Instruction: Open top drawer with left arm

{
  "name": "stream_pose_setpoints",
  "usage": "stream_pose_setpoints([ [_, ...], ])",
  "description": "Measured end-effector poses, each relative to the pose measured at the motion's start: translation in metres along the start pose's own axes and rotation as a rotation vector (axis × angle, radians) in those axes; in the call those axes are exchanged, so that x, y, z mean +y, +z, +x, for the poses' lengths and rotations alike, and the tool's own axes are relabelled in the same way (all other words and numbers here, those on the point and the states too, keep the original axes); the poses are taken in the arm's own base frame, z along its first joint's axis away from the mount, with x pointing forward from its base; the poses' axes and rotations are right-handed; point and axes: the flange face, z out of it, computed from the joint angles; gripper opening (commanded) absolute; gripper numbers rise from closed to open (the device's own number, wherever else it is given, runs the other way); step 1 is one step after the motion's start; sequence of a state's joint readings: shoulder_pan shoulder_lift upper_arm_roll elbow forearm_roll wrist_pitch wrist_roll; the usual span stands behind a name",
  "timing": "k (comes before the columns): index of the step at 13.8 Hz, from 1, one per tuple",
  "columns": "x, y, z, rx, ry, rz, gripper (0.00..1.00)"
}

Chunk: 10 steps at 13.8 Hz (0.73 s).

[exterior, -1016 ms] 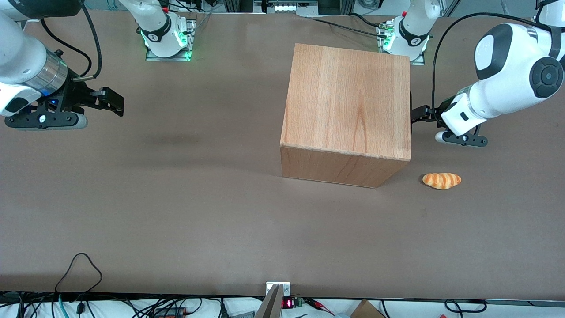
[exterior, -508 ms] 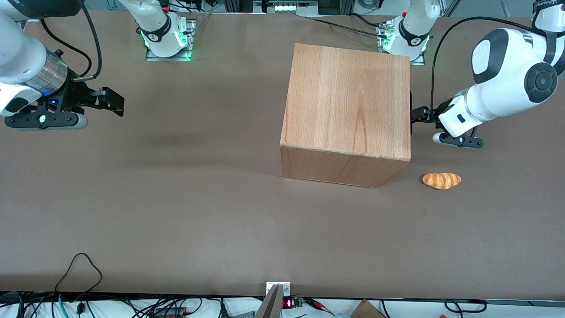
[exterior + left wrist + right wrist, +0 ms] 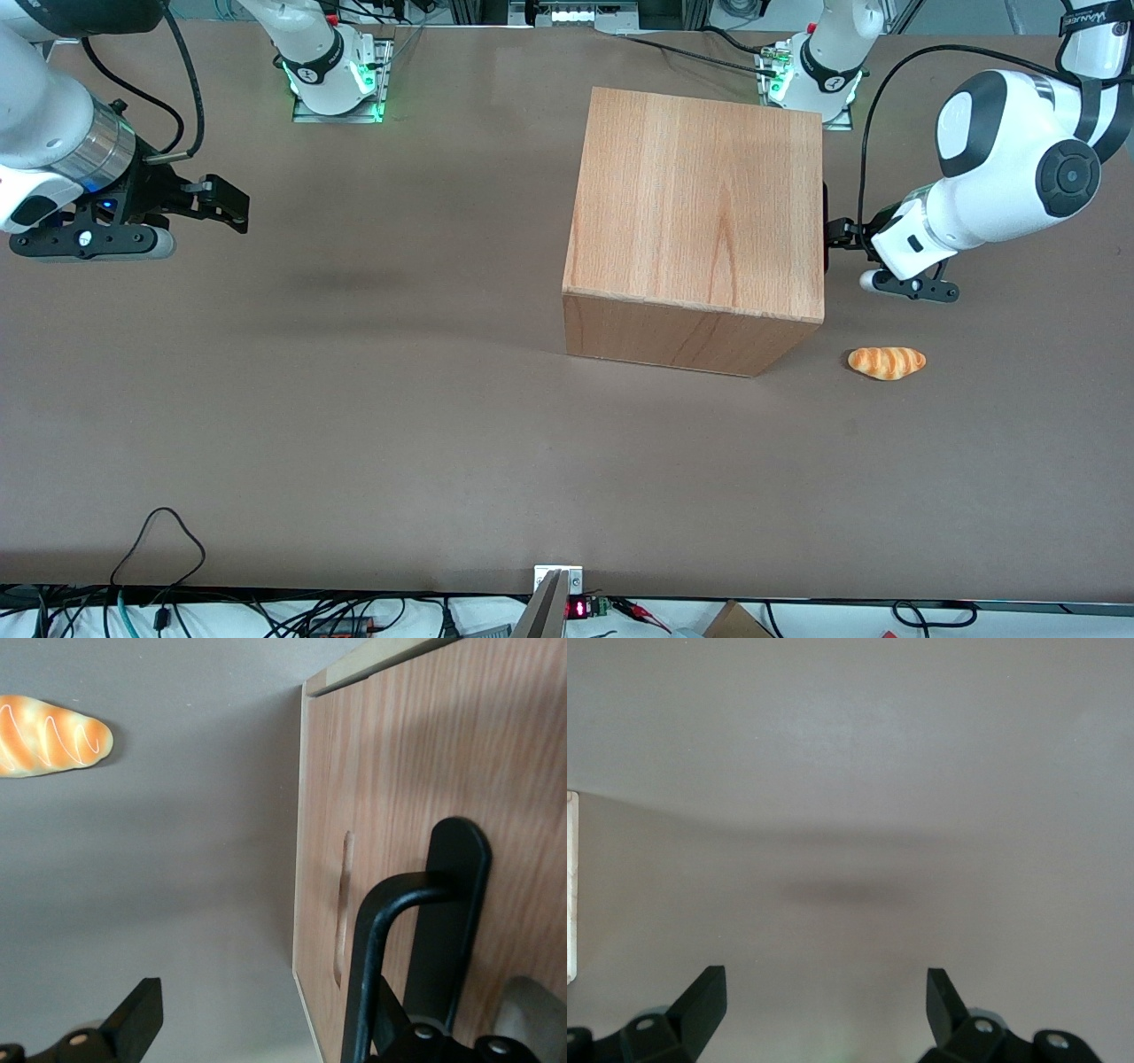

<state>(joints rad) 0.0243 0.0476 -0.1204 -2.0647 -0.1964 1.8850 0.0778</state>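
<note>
The wooden cabinet stands on the brown table. Its drawer face is turned toward the working arm's end and is hidden in the front view. In the left wrist view the pale-wood drawer front shows close up with its black bar handle. The white left arm reaches in sideways. Its black gripper is right at that face. The gripper is open. The handle bar stands between the two fingers, close against one finger. The other finger is well apart, over bare table.
A toy bread roll lies on the table near the cabinet's corner, nearer the front camera than the gripper; it also shows in the left wrist view. Arm bases and cables stand at the table's edge farthest from the front camera.
The left arm has moved in toward the cabinet's drawer face, bringing the gripper closer to the handle. The cabinet and the roll have not moved.
</note>
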Motion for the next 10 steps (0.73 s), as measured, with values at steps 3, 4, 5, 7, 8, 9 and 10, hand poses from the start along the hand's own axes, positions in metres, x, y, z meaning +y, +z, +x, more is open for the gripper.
stream_pose_setpoints([
  [3, -0.007, -0.001, 0.000, 0.003, -0.012, -0.003, 1.00],
  [4, -0.013, -0.002, 0.000, 0.005, -0.022, -0.004, 1.00],
  [5, -0.021, -0.003, 0.000, 0.008, -0.032, -0.005, 1.00],
  [7, -0.036, -0.005, 0.001, 0.016, -0.051, -0.001, 1.00],
  [8, -0.043, -0.006, 0.000, 0.019, -0.062, 0.000, 1.00],
  [9, -0.050, -0.007, 0.000, 0.023, -0.072, 0.000, 1.00],
  [10, -0.057, -0.007, 0.000, 0.024, -0.080, 0.000, 1.00],
])
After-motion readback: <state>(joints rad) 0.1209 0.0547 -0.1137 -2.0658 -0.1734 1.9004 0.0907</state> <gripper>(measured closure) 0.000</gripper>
